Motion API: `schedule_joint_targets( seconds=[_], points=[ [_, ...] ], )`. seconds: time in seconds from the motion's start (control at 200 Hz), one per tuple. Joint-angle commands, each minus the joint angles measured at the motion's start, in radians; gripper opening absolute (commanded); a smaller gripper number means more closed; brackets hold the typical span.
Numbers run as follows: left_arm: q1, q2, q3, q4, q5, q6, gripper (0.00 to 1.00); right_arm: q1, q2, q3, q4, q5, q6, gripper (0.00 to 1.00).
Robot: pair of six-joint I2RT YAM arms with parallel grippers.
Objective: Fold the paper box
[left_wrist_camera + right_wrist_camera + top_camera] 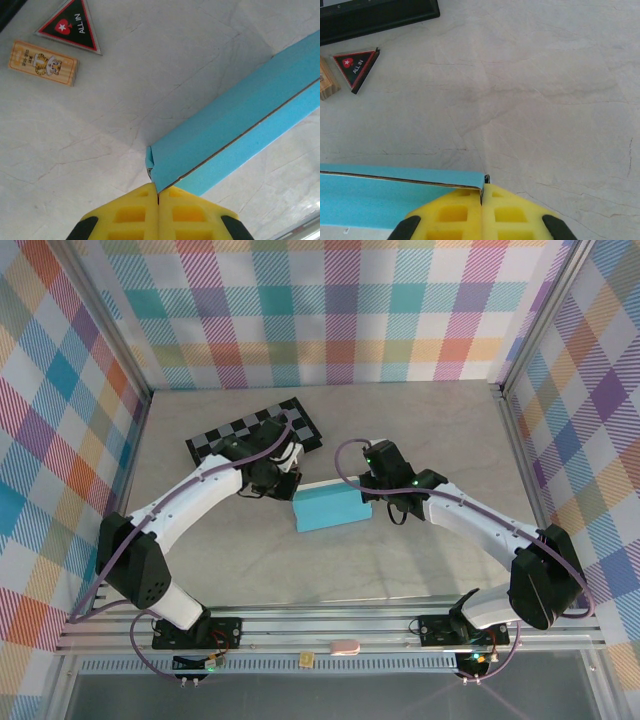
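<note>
Your paper box is held up above the table, in the middle between the two arms. It is a slim blue box. In the left wrist view a thin brown seam runs along its long side. Its inside is hidden.

Your left gripper is at the left end of the box. Its yellow fingers are pressed tight together. Their tips touch the bent corner of the box. You cannot tell if a thin bit of card is caught between them.

Your right gripper is at the right end of the box. Its yellow fingers are pressed together too. The top edge of the box stops right at their tips.

Behind the box, on the far left, lies the black-and-grey chessboard. The left arm reaches over its near edge. Between the chessboard and the box sit two small things, near each other. One is a dark triangle piece that says "ALL IN". The other is a little wooden block with a tiger picture. Both are well apart from the box.
</note>
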Motion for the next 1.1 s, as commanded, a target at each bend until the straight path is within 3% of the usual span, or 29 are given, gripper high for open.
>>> schedule_joint_targets(
  seconds=[0.0,0.455,0.645,1.095],
  points=[
    [-0.023,-0.005,-0.003,0.051,-0.014,-0.137,0.0,0.007,0.019,0.017,-0.042,-0.02,0.018,0.0],
    [-0.032,-0.081,-0.134,0.25,-0.048,-0.361,0.0,0.007,0.008,0.001,-0.031,-0.018,0.032,0.0],
    [-0.036,-0.112,-0.191,0.308,-0.043,-0.361,0.0,0.007,-0.001,-0.009,-0.026,-0.014,0.036,0.0],
    [-0.039,-0.177,-0.302,0.374,-0.032,-0.221,0.0,0.007,-0.013,-0.03,-0.012,-0.012,0.038,0.0]
  ],
)
